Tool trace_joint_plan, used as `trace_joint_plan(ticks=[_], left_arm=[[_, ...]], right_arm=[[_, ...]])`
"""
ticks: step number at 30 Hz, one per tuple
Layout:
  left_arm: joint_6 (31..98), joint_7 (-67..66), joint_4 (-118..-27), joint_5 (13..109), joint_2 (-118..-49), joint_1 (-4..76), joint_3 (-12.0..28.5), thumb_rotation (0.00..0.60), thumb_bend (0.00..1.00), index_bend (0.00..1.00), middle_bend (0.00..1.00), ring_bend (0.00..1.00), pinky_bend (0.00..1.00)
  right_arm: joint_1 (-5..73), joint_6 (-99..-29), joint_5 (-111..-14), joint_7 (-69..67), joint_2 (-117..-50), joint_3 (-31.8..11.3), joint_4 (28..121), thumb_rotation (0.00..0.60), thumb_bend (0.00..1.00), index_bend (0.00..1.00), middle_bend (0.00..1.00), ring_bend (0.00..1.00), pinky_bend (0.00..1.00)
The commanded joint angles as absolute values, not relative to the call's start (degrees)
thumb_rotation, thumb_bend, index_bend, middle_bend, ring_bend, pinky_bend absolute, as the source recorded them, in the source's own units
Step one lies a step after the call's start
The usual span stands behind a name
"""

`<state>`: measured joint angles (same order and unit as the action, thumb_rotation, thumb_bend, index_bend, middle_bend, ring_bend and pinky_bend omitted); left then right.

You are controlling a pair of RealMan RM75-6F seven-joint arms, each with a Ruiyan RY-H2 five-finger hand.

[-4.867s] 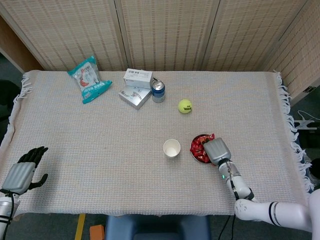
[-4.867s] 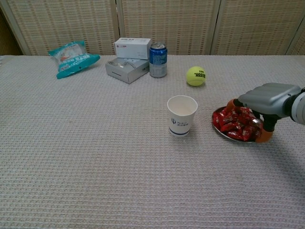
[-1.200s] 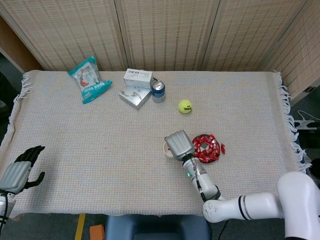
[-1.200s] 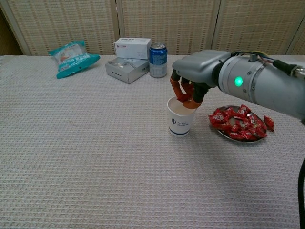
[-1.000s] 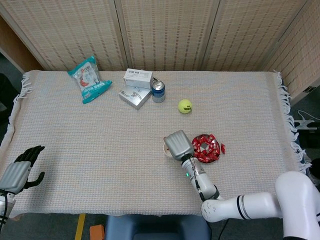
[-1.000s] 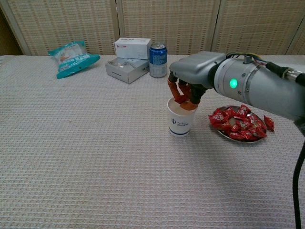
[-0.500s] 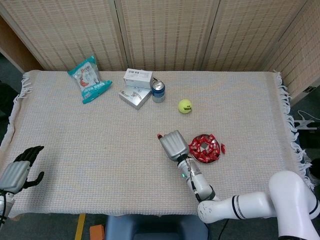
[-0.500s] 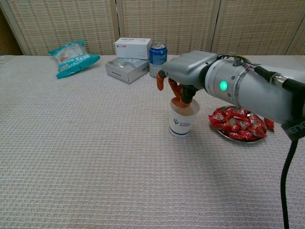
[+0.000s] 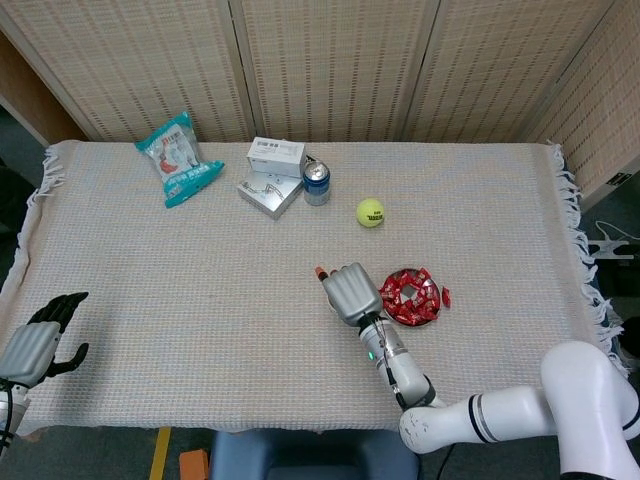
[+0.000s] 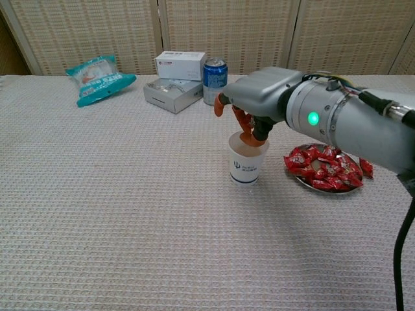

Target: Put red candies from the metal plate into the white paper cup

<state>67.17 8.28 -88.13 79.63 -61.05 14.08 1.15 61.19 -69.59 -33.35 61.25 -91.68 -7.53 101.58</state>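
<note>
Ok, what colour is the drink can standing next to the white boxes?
The can is blue with a silver top, clearest in the chest view.

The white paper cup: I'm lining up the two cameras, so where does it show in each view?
Head view: the white paper cup is hidden beneath the right hand, just left of the metal plate.
Chest view: white paper cup at centre, under the hand's fingertips.
Shared landmark: the blue drink can beyond the cup.

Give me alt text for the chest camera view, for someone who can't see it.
The robot's right hand hovers fingers-down over a white paper cup on a woven tablecloth. A metal plate of red candies sits right of the cup.
</note>
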Motion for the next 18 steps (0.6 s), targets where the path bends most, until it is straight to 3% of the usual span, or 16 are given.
trace_joint_plan(ticks=[1,8,18], left_arm=[[67.16,8.22,-88.18,79.62,-61.05,14.09,1.14,0.600,0.44,0.00,0.05,0.04,0.15],[67.13,8.53,-88.08,79.48,-60.98,14.10,1.23,0.600,0.44,0.00,0.06,0.05,0.16],[66.78,8.55,-88.00,79.24,-61.03,14.23,1.26,0.600,0.44,0.00,0.07,0.07,0.17]], right_arm=[[61.34,-69.99,-32.82,61.90,-92.06,-7.45,101.69,0.600,0.36,0.19,0.45,0.48,0.69],[61.18,-70.95,-32.99,62.47,-91.86,-7.19,102.58,0.600,0.31,0.13,0.36,0.40,0.66],[60.41,-71.46,-34.36,62.50,-90.51,-6.06,104.94,0.600,0.31,0.10,0.34,0.38,0.65]])
